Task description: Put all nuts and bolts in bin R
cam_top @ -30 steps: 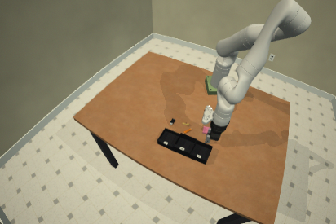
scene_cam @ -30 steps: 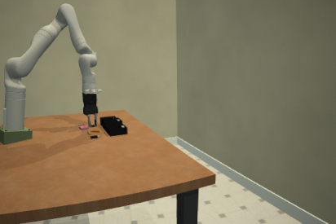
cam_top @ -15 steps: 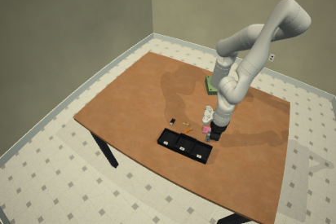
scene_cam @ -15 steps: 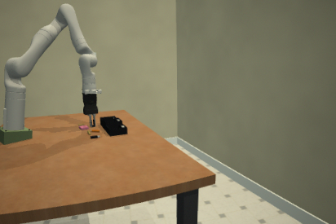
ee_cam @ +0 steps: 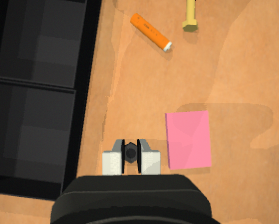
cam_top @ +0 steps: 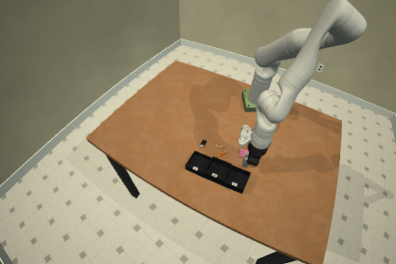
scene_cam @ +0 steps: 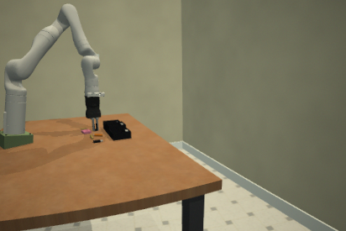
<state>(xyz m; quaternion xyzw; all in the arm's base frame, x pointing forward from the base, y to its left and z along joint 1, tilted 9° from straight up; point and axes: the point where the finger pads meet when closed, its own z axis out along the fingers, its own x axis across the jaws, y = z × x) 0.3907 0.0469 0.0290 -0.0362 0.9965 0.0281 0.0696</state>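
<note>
Two pale gripper fingers pinch a small dark hexagonal nut, between black bin and pink flat card.

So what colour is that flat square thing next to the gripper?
Pink. The flat pad shows best in the wrist view.
</note>
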